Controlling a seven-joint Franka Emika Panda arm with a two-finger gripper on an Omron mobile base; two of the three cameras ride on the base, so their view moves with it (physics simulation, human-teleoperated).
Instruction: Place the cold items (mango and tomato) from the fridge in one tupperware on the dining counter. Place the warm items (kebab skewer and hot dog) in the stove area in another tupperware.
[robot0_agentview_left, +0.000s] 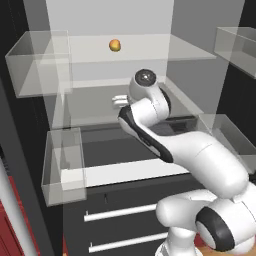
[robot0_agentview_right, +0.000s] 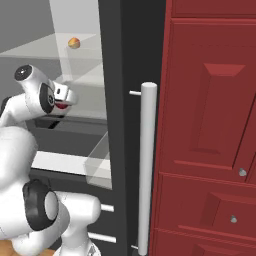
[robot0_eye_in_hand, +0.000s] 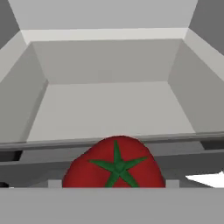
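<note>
While the white arm's two-finger gripper reaches into the open fridge, a round red tomato with a green star-shaped stem is held between its widely spread jaws, lifted off the middle shelf. Small orange mango: upper glass shelf, well apart. Advice — keep the grip, withdraw level.

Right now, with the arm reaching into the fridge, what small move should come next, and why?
Probably keep the hand closed on the tomato and draw it out of the fridge. The tomato sits centred and very near in the hand view, and red shows right at the hand in the right base view. It is already gripped.
</note>
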